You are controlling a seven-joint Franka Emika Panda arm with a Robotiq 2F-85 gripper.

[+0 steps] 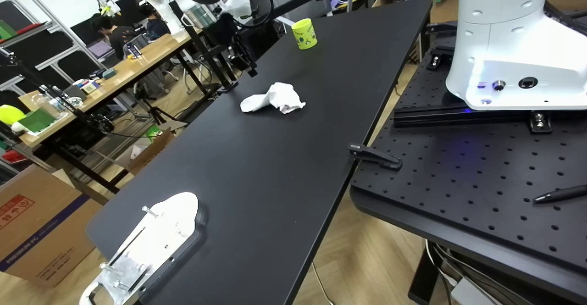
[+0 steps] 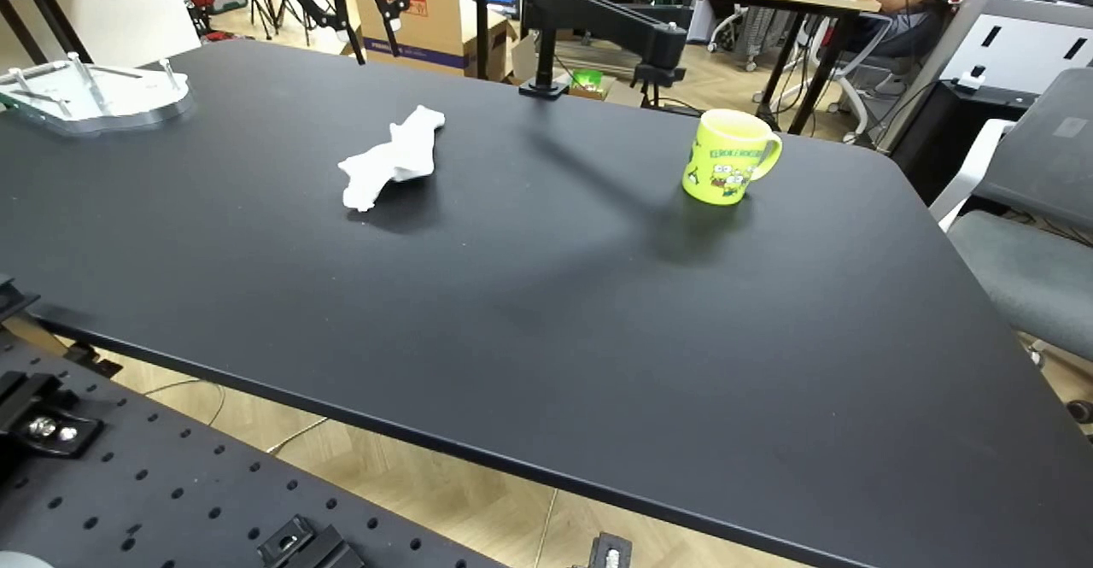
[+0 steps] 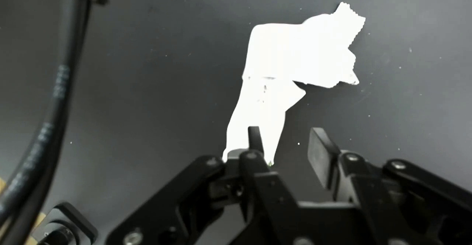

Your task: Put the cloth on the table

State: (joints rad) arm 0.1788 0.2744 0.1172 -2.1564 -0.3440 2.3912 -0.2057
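The white cloth (image 1: 277, 97) lies crumpled on the black table (image 1: 257, 167). It also shows in an exterior view (image 2: 397, 158), left of centre on the table (image 2: 598, 337). In the wrist view the cloth (image 3: 295, 51) is bent, with its lower end partly hidden behind the left finger. My gripper (image 3: 287, 130) is open, with nothing between its fingers, above the table near the cloth's narrow end. In an exterior view the gripper (image 2: 376, 54) hangs at the top, beyond the cloth and apart from it. It also shows, dark and hard to read, in an exterior view (image 1: 245, 64).
A yellow-green mug (image 1: 304, 33) stands on the table, also in an exterior view (image 2: 717, 162). A white plate-like fixture with metal pegs (image 1: 169, 227) lies at one end (image 2: 102, 94). A black monitor arm (image 2: 606, 21) is clamped at the table's edge. A cable (image 3: 51, 119) crosses the wrist view.
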